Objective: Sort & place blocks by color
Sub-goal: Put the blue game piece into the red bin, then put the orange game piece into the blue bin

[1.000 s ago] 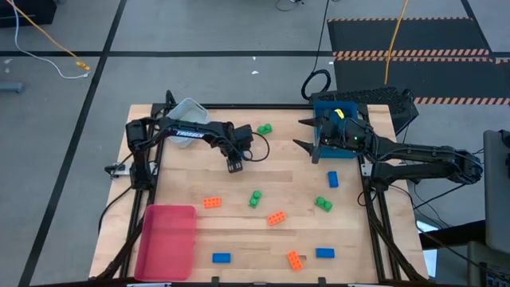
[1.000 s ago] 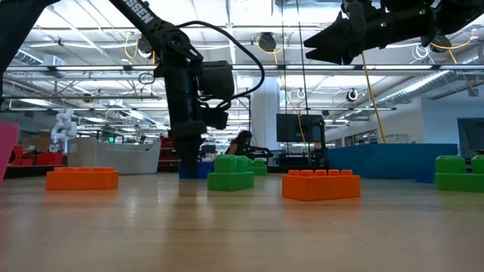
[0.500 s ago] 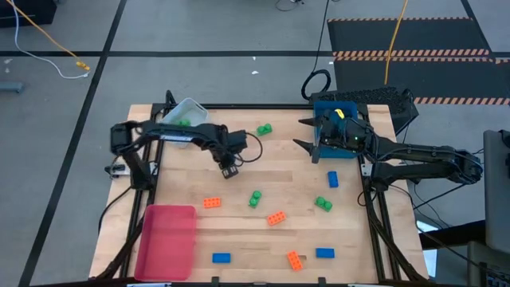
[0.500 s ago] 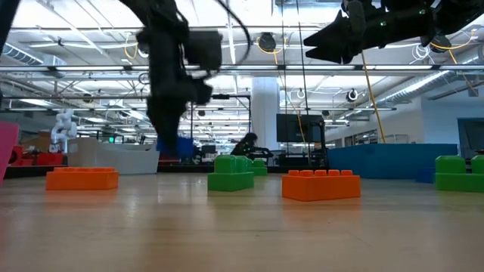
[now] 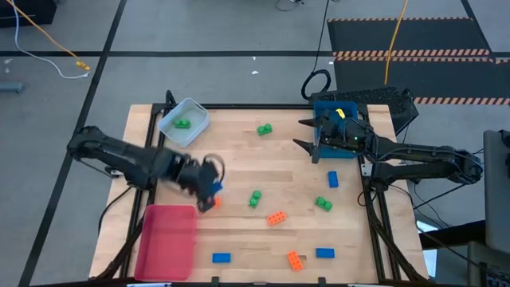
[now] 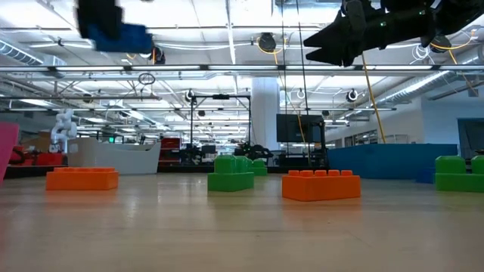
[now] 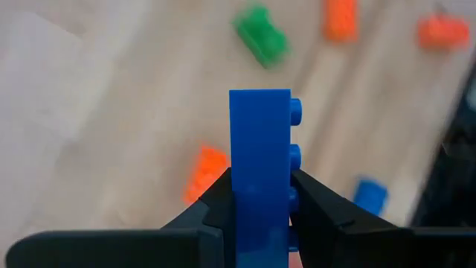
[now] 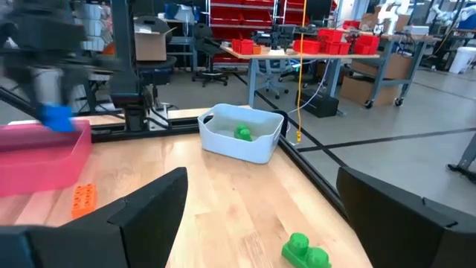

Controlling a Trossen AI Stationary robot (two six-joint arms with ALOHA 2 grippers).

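Risk: your left pincer [image 7: 260, 195] is clamped on a blue block [image 7: 259, 167] but sits near the red tray [image 5: 167, 239], well apart from the blue tray [image 5: 335, 102] on the far right. Release here = block falls on the table. Block is held on end, gripped low; a fast swing could twist it loose onto the orange block [image 5: 212, 202] just below.

Pose: left arm raised over the table [image 5: 239, 159], wrist near the red tray's top corner, block lifted clear of the wood. Right pincer [image 5: 306, 142] waits beside the blue tray, fingers wide apart, holding nothing. Green block [image 5: 182, 123] lies in the pale tray [image 5: 183, 121].
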